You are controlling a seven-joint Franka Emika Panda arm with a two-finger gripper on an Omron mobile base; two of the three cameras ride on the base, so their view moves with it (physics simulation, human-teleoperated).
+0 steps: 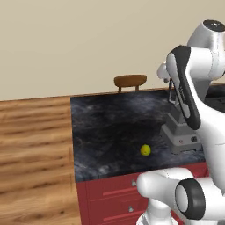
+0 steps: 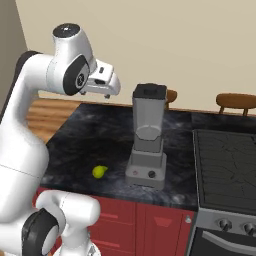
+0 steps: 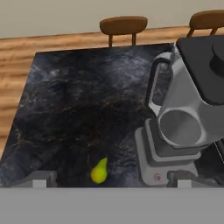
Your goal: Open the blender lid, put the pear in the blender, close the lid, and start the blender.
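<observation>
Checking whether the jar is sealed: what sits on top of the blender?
The dark square blender lid caps the jar of the blender, flush on its rim. The translucent jar shows nothing inside. The pear lies on the counter beside the base.

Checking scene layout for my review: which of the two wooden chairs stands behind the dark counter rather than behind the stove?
The left chair, directly behind the counter; the other chair stands further right, past the blender.

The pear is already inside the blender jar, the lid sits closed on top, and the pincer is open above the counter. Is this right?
Not quite. The pear is not in the jar; it lies on the dark counter, beside the blender and apart from its base, as the hand view shows. The rest holds: the lid is on the jar, and the pincer is open above the counter.
</observation>
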